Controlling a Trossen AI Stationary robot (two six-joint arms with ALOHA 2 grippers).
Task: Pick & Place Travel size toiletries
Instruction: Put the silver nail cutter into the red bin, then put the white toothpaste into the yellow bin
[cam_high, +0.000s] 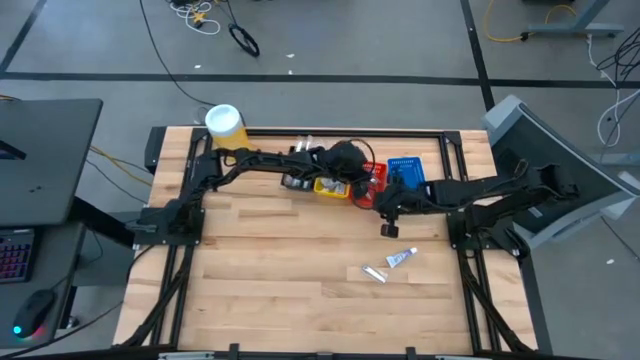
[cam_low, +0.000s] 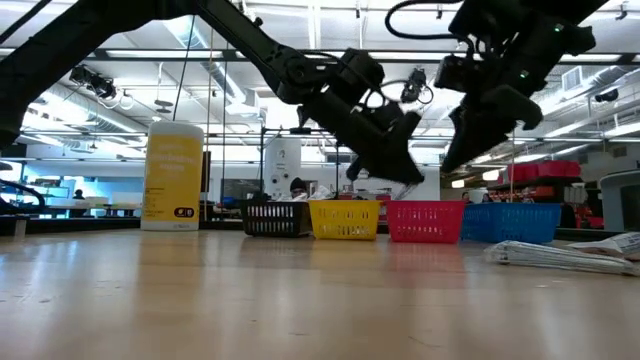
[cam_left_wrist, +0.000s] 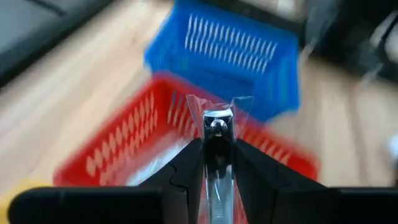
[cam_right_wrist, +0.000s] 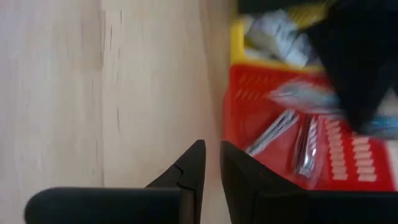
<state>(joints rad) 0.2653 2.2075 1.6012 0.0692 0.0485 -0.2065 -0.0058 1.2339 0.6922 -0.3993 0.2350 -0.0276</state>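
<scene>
Left gripper (cam_left_wrist: 217, 163) is clamped on a wrapped nail clipper (cam_left_wrist: 217, 134) over the red basket (cam_left_wrist: 134, 140) by the desk's far edge. Right gripper (cam_right_wrist: 210, 163), nearly closed and empty, hangs close, so they might bump, or the clipper lands in the blue basket (cam_left_wrist: 224, 53).

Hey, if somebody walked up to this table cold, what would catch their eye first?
Probably the row of little baskets at the far edge: black, yellow, red basket and blue basket. The left gripper hangs over the red one, jaws shut on a wrapped metal clipper. Two packets lie alone on the near right of the table.
</scene>
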